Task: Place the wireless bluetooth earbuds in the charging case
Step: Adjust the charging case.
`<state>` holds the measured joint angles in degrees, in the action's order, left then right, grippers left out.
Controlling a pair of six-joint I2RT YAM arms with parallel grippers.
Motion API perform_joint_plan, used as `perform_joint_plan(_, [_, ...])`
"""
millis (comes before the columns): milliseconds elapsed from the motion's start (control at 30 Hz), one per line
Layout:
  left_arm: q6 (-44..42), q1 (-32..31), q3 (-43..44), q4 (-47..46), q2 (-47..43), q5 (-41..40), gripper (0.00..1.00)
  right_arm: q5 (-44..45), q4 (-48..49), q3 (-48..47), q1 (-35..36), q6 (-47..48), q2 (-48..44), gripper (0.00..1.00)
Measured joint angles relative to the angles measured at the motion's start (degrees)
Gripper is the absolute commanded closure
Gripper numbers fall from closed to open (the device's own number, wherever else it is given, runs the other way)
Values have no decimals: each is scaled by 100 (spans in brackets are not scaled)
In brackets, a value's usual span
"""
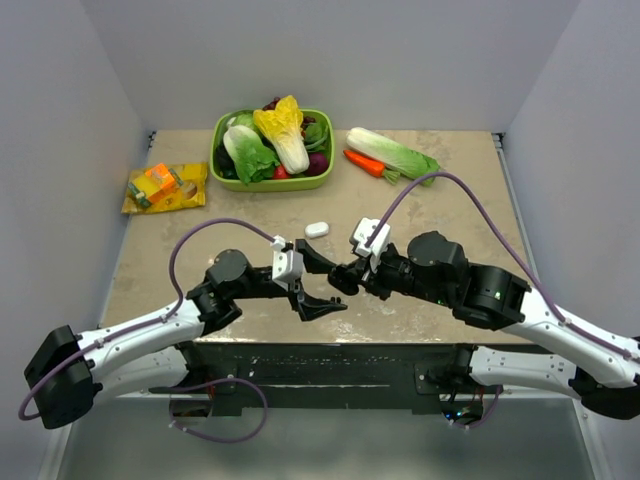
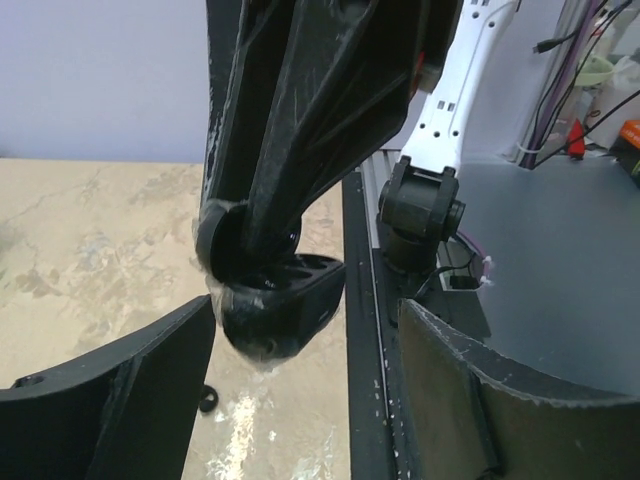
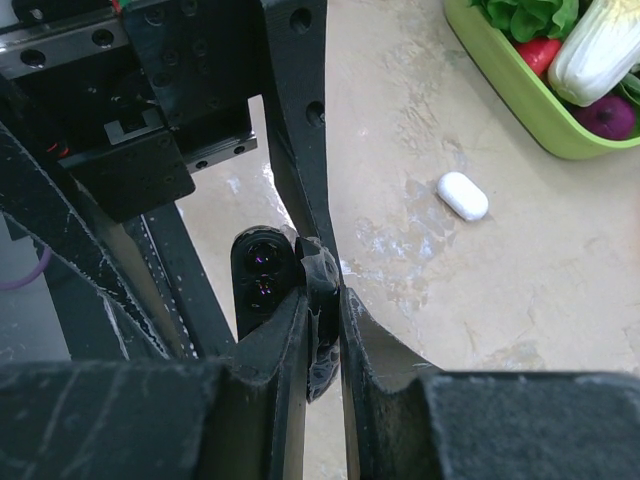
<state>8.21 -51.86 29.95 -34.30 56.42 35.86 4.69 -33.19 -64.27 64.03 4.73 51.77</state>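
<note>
At mid-table I have the two arms nose to nose. My right gripper (image 3: pixel 322 298) is pinched tight on the black case (image 3: pixel 258 300), fingers closed on what looks like its thin lid. The body hangs clear to one side, with its two sockets (image 3: pixel 262 258) turned towards the wrist camera. I judge it is held up like that to give the other arm a fixed, reachable target, rather than a case that slides about on the table (image 1: pixel 450 250). My left gripper (image 1: pixel 332 285) has its jaws apart, one finger either side of the case and the right fingertips. As far as I can see it touches neither and has hold of nothing. The buds I cannot place for sure. Both sockets show a glossy round, which could be a seated bud or an empty well. A small dark speck (image 2: pixel 208 401) also lies on the table just beside my left finger. A white capsule (image 1: pixel 316 229) sits apart, farther back, out of the way.
</note>
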Motion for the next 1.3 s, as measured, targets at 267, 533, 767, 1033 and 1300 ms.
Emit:
perform_joint_plan(267, [157,0,146,-236,181,251,42,-2,7,24,9,-4,35,100])
perform_joint_plan(533, [229,11,146,-269,389,330,61,-57,4,92,17,-15,35,100])
perform_joint_plan(767, [319,37,146,-271,400,437,92,-125,11,92,22,28,31,100])
perform_joint_plan(1033, [374,37,7,-590,400,433,100,-111,59,105,26,-109,22,52])
perform_joint_plan(1300, [533,22,-767,-1574,149,-208,100,957,787,546,24,-1244,-627,30])
